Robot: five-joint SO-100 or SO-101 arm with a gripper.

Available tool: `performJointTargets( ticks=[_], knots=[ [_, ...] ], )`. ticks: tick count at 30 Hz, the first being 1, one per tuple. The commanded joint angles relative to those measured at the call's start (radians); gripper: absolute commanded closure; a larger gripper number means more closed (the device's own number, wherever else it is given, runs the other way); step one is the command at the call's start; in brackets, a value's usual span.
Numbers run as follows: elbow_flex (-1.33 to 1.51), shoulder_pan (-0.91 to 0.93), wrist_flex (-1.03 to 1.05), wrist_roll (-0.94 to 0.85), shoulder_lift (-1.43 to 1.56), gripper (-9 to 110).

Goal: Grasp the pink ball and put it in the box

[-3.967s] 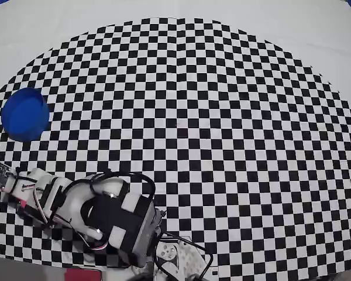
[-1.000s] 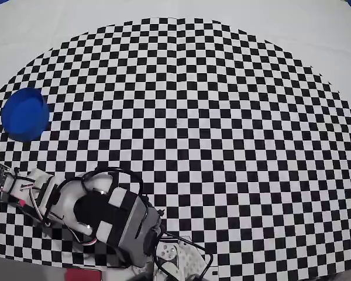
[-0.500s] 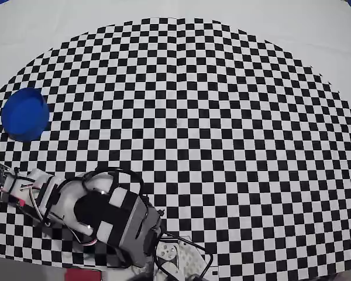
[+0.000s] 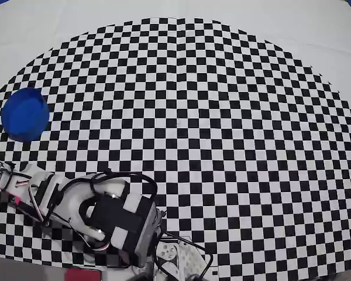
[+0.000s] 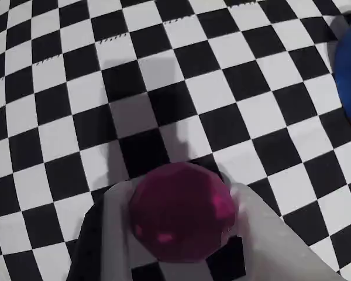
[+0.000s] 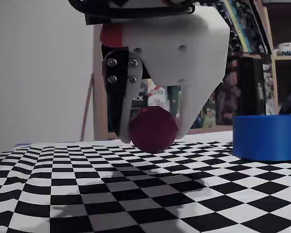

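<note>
Pink ball [image 6: 153, 129], faceted, glossy, in end effector [image 6: 155, 133].

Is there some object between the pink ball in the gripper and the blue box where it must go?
No, nothing visible. The gripper holds the pink ball lifted off the checkered cloth. Only bare cloth lies between it and the box.
</note>
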Motion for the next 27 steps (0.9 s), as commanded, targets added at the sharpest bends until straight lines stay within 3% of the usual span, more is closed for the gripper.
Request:
performJointTargets(
  ticks=[1, 27],
  knots=[
    [0.002, -0.008, 0.008, 0.005, 0.072, 101],
    [0.051, 0.015, 0.008, 0.005, 0.215, 101]
  ],
)
